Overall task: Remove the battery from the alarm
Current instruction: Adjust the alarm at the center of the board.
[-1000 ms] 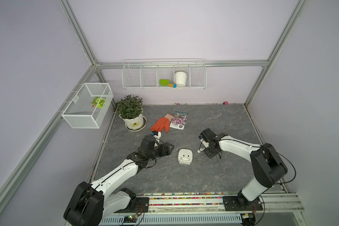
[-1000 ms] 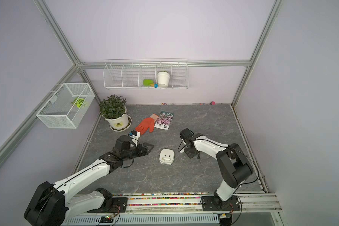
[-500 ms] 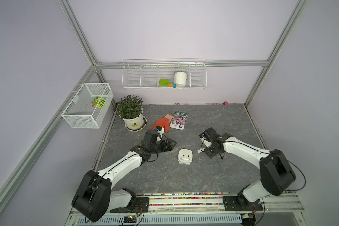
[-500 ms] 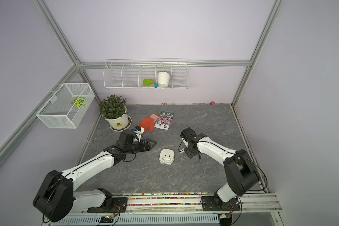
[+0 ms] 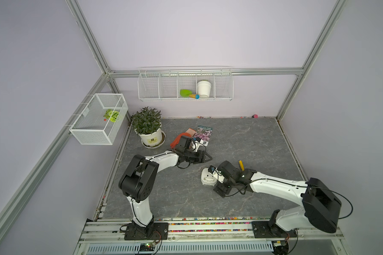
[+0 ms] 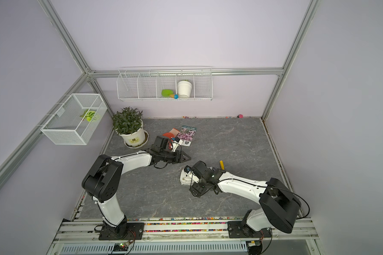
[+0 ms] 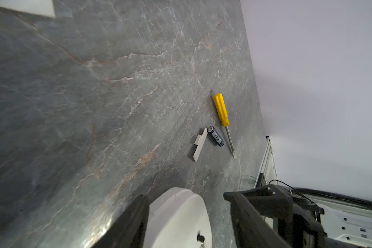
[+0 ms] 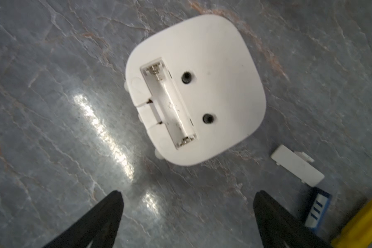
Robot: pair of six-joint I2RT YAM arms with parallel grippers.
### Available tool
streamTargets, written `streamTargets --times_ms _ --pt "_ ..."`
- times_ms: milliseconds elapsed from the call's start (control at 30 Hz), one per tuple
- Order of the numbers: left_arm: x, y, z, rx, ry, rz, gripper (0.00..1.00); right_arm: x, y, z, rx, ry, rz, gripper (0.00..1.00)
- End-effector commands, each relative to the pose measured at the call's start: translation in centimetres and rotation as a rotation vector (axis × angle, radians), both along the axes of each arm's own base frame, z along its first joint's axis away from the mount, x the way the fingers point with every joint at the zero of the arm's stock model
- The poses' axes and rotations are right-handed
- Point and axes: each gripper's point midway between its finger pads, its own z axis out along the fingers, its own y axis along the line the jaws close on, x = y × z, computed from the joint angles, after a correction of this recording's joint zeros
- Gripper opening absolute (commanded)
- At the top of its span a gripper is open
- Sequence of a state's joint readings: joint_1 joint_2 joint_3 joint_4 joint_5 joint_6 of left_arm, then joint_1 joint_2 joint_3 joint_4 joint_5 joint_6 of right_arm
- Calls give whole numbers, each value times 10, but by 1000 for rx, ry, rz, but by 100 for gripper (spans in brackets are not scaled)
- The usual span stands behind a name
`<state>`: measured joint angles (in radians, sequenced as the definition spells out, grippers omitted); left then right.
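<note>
The removal looks done. The small white rounded-square plastic alarm [image 8: 223,92] lies face down on the grey marble-patterned table [image 5: 241,141], and its rectangular battery slot [image 8: 170,105] is open and empty, with only the metal contacts showing at each end. The tiny dark blue cylindrical battery [image 7: 215,136] lies on the table just beside the alarm, between the small flat white rectangular cover [image 7: 199,147] and the yellow-handled screwdriver [image 7: 221,109]. It is close to both, and I cannot tell whether it touches either. Judging by this, little is left except perhaps drawing the arms clear.

The right arm reaches low across the table from its base, its wrist tipped down. The right claw [image 8: 188,194] is spread wide and holds nothing, poised above bare table just short of the alarm's edge.

The left arm stretches out low from the other side, with its forearm nearly level. The left claw [image 5: 206,156] has its jaws apart and is also empty. It points towards the alarm from the far side, near it but not touching.
</note>
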<state>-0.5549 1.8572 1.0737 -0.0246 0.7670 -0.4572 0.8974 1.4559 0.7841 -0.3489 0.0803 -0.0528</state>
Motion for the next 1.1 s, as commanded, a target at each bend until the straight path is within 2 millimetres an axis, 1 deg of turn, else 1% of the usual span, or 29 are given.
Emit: streamTargets --times_ms 0,133,233,400,533,767,933,1067 --pt "-10 -16 6 -40 -3 -92 64 16 13 2 36 -64 -63 98" --pt "-13 -19 -3 -41 23 -103 64 25 7 -7 0 -87 -119 96" --pt "-17 -20 -5 -45 39 -116 62 29 5 -12 -20 -89 -146 96" --pt "-22 -14 -8 -23 41 -104 62 43 -8 -6 -25 -120 -235 93" --pt "-27 -9 -8 -10 41 -95 61 52 -17 -1 -1 -111 -259 92" --pt "-34 6 -7 44 28 -45 61 72 -23 -3 13 -84 -304 92" --pt "-42 18 -10 73 31 -2 62 88 -20 -2 9 -78 -303 92" --pt "-48 28 -15 89 41 41 62 98 -8 -2 17 -73 -268 92"
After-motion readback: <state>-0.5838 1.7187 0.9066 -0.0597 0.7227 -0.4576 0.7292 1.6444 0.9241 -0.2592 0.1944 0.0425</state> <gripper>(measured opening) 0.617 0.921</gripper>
